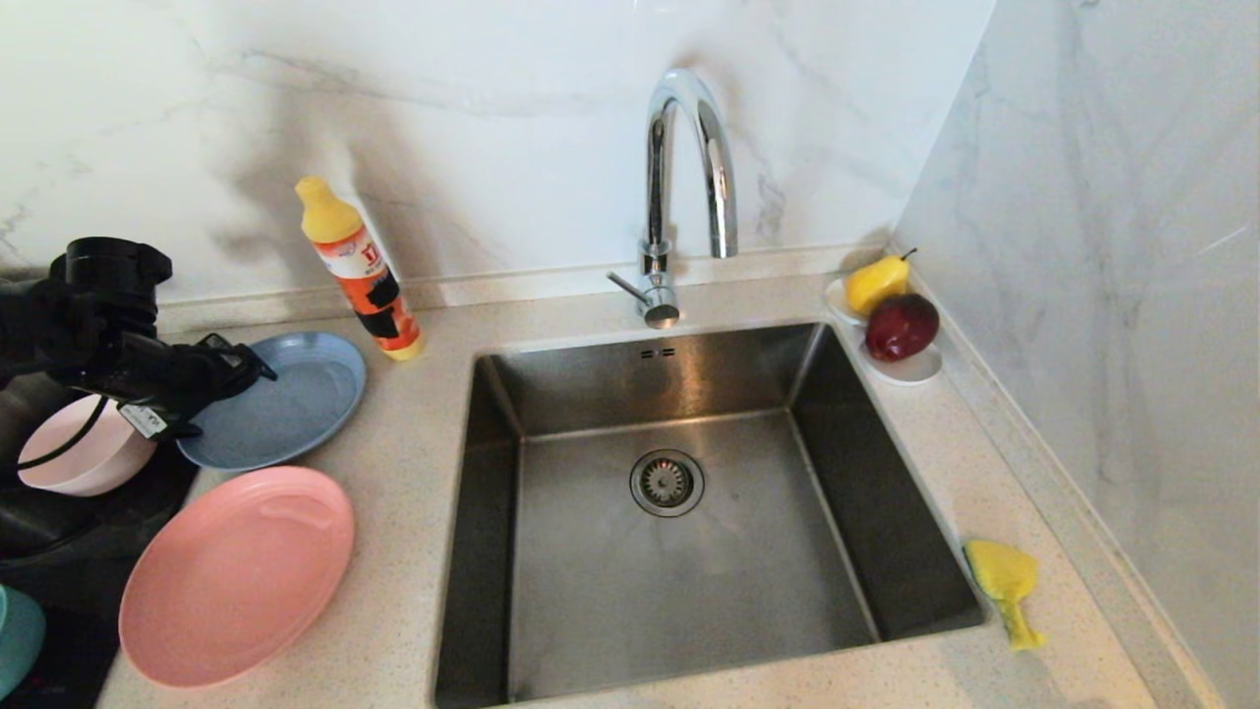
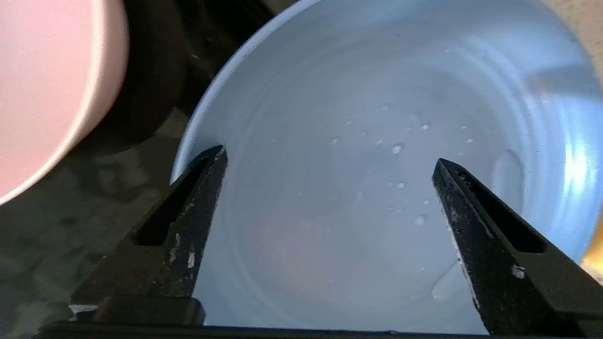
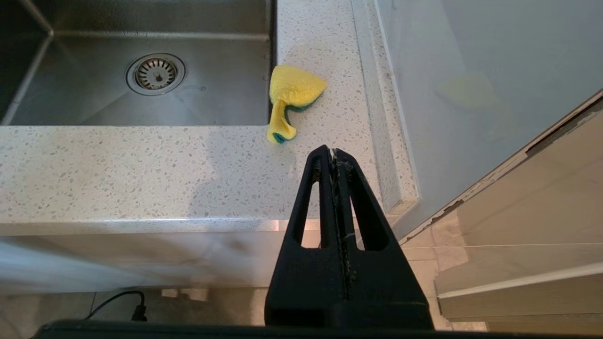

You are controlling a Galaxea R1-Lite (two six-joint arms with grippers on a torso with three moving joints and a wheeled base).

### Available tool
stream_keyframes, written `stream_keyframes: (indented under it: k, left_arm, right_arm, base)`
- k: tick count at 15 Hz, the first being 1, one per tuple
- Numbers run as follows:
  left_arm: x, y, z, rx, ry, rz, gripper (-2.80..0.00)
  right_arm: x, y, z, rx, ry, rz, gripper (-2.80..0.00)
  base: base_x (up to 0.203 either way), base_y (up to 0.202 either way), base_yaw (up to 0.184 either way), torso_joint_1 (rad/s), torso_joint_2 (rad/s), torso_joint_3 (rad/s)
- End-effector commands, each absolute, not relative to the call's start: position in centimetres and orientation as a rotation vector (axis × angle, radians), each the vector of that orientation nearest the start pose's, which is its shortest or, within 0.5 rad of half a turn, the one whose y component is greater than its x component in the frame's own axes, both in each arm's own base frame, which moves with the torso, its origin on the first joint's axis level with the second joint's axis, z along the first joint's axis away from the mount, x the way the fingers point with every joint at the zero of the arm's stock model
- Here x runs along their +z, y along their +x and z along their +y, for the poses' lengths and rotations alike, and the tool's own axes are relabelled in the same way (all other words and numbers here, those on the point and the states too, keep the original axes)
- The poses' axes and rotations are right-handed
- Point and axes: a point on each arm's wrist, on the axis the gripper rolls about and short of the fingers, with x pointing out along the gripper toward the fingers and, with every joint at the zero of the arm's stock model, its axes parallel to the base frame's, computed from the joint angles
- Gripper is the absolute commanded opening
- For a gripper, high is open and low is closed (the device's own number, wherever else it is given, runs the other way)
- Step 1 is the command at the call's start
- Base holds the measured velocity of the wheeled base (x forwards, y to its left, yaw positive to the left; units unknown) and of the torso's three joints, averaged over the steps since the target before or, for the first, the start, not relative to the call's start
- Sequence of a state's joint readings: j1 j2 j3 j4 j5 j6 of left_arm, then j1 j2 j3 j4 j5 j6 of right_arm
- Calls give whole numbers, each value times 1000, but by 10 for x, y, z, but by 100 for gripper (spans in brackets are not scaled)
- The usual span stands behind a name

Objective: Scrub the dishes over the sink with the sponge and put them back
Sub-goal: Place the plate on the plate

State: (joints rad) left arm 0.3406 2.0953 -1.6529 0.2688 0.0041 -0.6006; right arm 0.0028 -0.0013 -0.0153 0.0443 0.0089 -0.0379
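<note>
1. Nearest your head camera, the salmon-pink plate [image 1: 236, 574] lies flat on the counter [image 1: 413, 512] at the sink's left, with a sliver of the teal bowl [image 1: 18, 638] showing at the lower left edge of that view.
2. Just behind it you have the grey-blue plate [image 1: 285, 399], resting flat on the counter with water droplets on its surface in the left wrist view [image 2: 377, 141].
3. Your left gripper [image 1: 231, 366] hangs over the near-left rim of that grey-blue plate; its fingers [image 2: 188, 226] are spread wide with nothing between them, and the plate fills the gap below.
4. Beside the gripper, on the side away from the sink, sits the pale pink bowl [image 1: 84, 458], upright on a dark surface, close to the grey-blue plate.
5. You can see the sink [image 1: 679, 492] in the middle of the counter, with only its round drain strainer [image 1: 666, 483] in it, under the chrome faucet [image 1: 679, 187].
6. The sponge [image 1: 1004, 581] lies crumpled on the counter at the sink's right rim, well apart from the left gripper.
7. Your right gripper [image 3: 334, 153] is parked off the counter's front edge, short of the sponge, its fingers pressed together on nothing.
8. Further out, an orange detergent bottle [image 1: 359, 271] stands upright near the back wall, and a small white dish [image 1: 911, 366] in the right corner holds a yellow pear [image 1: 876, 283] and a dark red fruit [image 1: 901, 327].
</note>
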Motion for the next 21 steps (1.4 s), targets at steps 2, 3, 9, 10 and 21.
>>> stream_keyframes:
  k: [2,3,9,10,21]
  left_arm:
    - [201,396,142,522,-701,550,0]
    - [217,391,140,518,-705,528,0]
    - [241,361,141,577,-718,611,0]
    - [234,361,143,586,-726,637,0]
    - [182,385,154,625,-773,740,0]
  right_arm:
    - [75,-24,0,13,-40,26,-280]
    - [75,-24,0,13,-38,26,-280]
    - [75,-24,0,13,-39,26,-280]
    - [75,-24,0,13,-38,27,-280]
    - [75,-24,0,13,-38,26,-280]
  base:
    - [0,0,0,0,0,0]
    - [0,0,0,0,0,0]
    - [0,0,0,0,0,0]
    - [0,0,0,0,0,0]
    - [0,0,0,0,0,0]
